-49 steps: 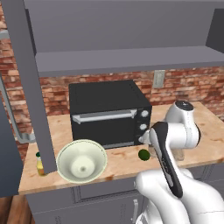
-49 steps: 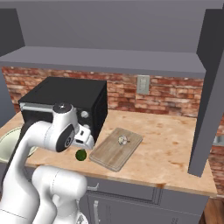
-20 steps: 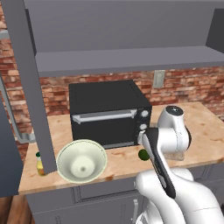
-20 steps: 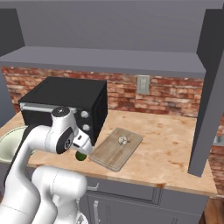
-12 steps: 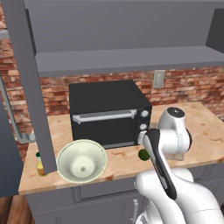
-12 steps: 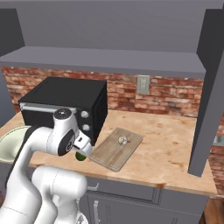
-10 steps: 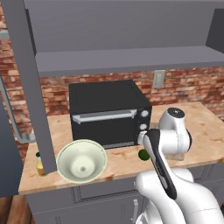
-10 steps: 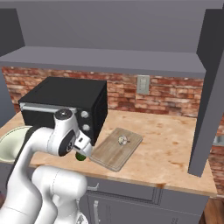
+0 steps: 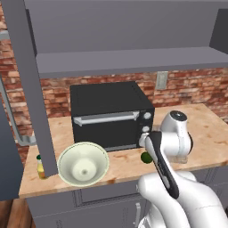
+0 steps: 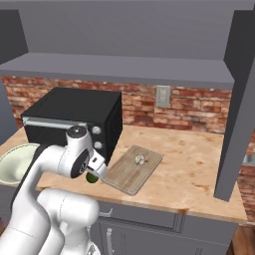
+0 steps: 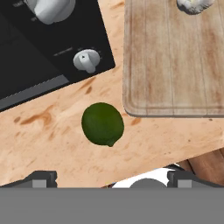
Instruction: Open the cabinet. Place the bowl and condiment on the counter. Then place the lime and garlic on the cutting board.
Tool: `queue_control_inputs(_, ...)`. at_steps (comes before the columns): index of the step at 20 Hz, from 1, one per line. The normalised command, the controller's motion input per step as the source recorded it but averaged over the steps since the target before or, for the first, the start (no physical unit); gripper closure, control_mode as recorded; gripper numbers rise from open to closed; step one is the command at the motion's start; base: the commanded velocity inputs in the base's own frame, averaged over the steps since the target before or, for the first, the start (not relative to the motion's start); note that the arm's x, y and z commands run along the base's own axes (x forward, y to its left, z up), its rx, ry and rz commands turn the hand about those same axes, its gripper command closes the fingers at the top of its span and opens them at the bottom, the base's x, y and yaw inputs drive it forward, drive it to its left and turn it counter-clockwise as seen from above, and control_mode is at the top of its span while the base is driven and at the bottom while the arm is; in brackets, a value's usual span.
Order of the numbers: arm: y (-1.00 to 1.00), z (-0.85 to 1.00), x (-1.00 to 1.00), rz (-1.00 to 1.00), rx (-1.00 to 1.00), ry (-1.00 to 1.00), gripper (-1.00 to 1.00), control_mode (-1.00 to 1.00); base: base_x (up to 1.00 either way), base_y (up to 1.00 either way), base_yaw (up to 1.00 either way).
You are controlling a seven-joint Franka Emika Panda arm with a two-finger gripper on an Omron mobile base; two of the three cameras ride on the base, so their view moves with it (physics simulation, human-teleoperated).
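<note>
Hovering above the lime [image 11: 103, 124], the fingers [image 11: 109, 176] stand spread wide with nothing between them and touching nothing. Straight beneath them the lime rests on the tan surface [image 11: 52, 144], just beside the near corner of the cutting board [image 11: 175, 65] but not on it. Beyond the lime on one side runs the black oven [image 11: 43, 52] with its knobs; on the other, the board stretches away, and at its far end sits the garlic [image 11: 194, 4]. The right base view sets the garlic [image 10: 140, 159] on the board [image 10: 130, 172], the lime [image 10: 92, 178] half hidden by the hand. The left base view adds, in front of the oven [image 9: 109, 113] and to its left, the bowl [image 9: 83, 163] and the condiment [image 9: 40, 165] at the surface's end.
</note>
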Motion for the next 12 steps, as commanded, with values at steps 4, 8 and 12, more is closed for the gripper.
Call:
queue_control_inputs(4,0.0,-0.17,0.17,-0.02,0.02,0.02,-1.0,-1.0,0.0,0.0,0.0)
queue_control_inputs(8,0.0,-0.18,0.09,-0.03,0.02,0.04,-1.0,-1.0,0.0,0.0,0.0)
queue_control_inputs(12,0.02,-0.22,0.02,-0.04,0.0,0.05,-1.0,-1.0,0.0,0.0,0.0)
